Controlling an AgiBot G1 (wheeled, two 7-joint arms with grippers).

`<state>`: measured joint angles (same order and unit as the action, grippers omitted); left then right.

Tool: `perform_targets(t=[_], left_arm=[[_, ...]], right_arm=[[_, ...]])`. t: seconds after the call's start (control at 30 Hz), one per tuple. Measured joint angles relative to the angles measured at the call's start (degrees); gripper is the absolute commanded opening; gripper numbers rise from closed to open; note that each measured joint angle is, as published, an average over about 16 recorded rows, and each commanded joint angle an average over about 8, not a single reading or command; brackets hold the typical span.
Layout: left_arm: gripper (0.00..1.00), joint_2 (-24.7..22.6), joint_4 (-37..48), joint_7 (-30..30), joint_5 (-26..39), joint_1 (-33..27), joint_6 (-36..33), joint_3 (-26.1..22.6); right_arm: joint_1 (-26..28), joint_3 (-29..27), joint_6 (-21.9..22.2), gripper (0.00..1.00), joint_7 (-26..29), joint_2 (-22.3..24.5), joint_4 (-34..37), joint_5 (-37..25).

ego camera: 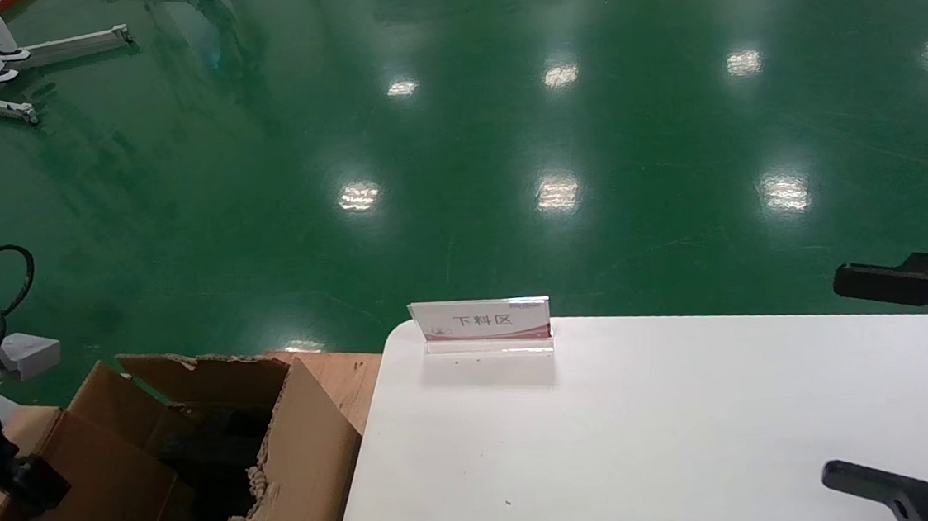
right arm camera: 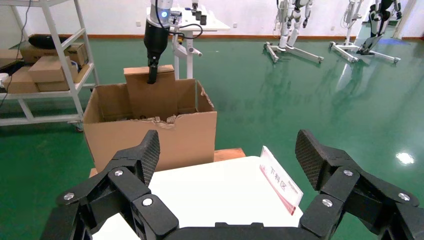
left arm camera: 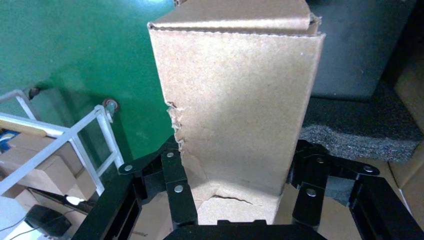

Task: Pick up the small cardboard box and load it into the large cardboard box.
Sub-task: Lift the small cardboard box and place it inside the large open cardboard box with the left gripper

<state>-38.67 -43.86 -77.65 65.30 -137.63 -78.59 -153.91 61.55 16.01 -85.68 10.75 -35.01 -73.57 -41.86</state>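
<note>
Nearest the head camera, the right gripper (right arm camera: 227,165) is idling over the white table (ego camera: 693,441), jaws spread wide and holding nothing. Beyond the table's edge, the left gripper (left arm camera: 240,182) is clamping the small cardboard box (left arm camera: 235,115) on end, hanging it partly inside the large cardboard box (right arm camera: 150,130). Lowering it straight, clear of the torn rim and onto the black foam (left arm camera: 360,125), looks wisest before releasing.

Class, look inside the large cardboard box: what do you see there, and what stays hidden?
Inside the large cardboard box, the left gripper holds the small cardboard box upright above black foam padding. The floor of the box is hidden.
</note>
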Motion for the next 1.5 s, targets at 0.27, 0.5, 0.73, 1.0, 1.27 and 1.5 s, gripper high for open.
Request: perform_targets(t=[0.27, 0.5, 0.73, 1.0, 1.27, 1.5], left_arm=[[0.0, -0.5, 1.6, 0.6, -0.8, 3.3, 0.4, 0.7], [0.0, -1.5, 3.3, 0.8, -1.6, 6.6, 0.4, 1.4], [0.02, -2.8, 5.2, 0.8, -2.3, 9.8, 0.0, 1.9], [0.92, -4.2, 7.5, 0.7, -3.1, 13.0, -0.6, 2.2], [1.0, -5.2, 9.2, 0.6, -3.8, 15.1, -1.1, 2.4], [1.0, -5.6, 10.0, 0.6, -4.0, 15.9, -1.3, 2.5]], right_arm=[[0.0, 0.0, 0.0, 1.0, 0.0, 0.0, 0.0, 0.0], [0.0, 0.0, 0.0, 1.0, 0.0, 0.0, 0.0, 0.0], [0.0, 0.0, 0.0, 1.0, 0.0, 0.0, 0.0, 0.0], [0.0, 0.0, 0.0, 1.0, 0.0, 0.0, 0.0, 0.0], [0.0, 0.0, 0.0, 1.0, 0.0, 0.0, 0.0, 0.0], [0.0, 0.0, 0.0, 1.0, 0.0, 0.0, 0.0, 0.0]])
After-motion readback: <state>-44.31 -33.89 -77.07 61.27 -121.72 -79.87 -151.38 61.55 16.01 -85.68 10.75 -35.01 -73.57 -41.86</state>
